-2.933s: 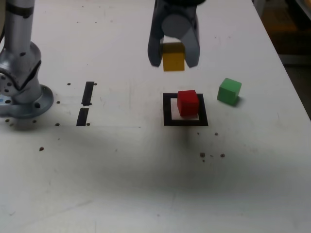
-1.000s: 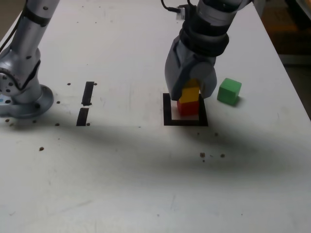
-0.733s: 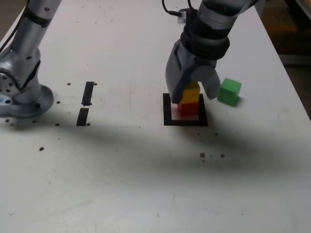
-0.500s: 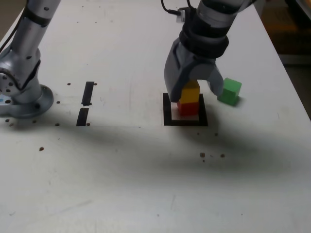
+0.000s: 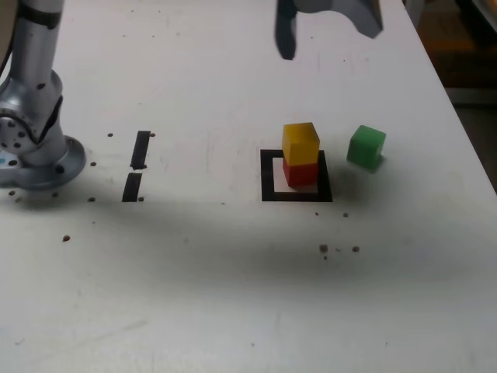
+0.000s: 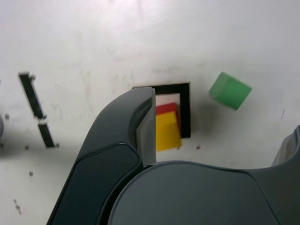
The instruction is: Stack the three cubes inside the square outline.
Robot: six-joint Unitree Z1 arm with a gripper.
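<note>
A pale, dark-speckled bench point(image 5: 194, 272) fills most of the exterior view. Dim brownish shadow point(image 5: 454, 62) lies beyond its right edge.

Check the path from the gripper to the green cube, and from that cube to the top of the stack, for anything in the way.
Nothing visible blocks the open gripper from the green cube, nor that cube from the top of the yellow cube.
</note>
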